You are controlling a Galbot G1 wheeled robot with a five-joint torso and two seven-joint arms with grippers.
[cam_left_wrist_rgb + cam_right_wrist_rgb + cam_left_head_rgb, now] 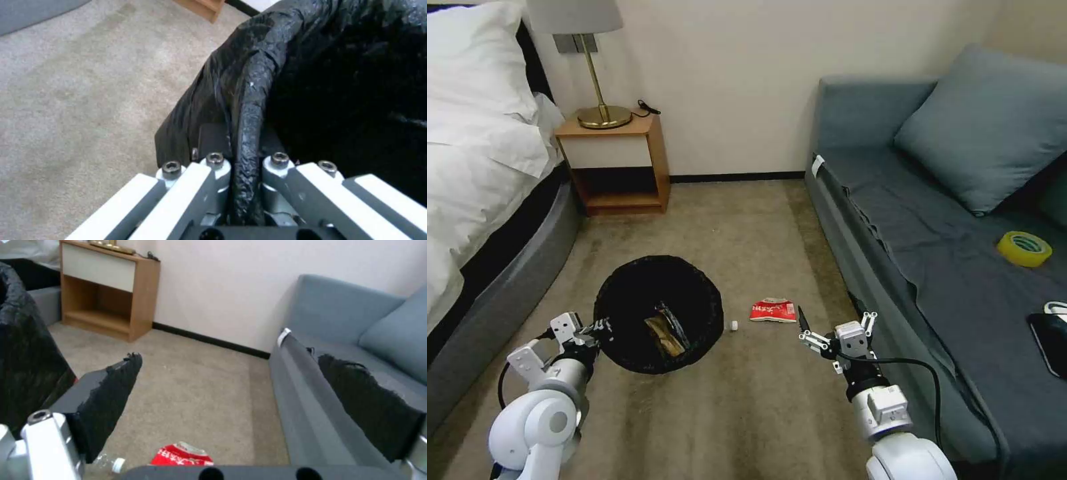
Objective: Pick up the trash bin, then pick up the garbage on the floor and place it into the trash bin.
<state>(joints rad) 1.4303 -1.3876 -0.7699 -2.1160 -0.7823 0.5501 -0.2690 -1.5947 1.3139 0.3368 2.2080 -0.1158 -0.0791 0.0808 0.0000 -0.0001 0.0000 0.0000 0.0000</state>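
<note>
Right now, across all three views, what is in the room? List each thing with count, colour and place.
trash bin: one, black-lined, held up by its rim, snack wrappers inside
red-and-white packet: one, on carpet beside the sofa
clear bottle: one, white cap, on carpet between bin and packet
sofa: one, grey-blue, with cushion
tape roll: one, yellow, on sofa
phone: one, black, on sofa
nightstand: one, wood, by the wall
lamp: one, brass base, on nightstand
bed: one, white bedding
left hand: shut on bin rim
right hand: open, above carpet near packet
</note>
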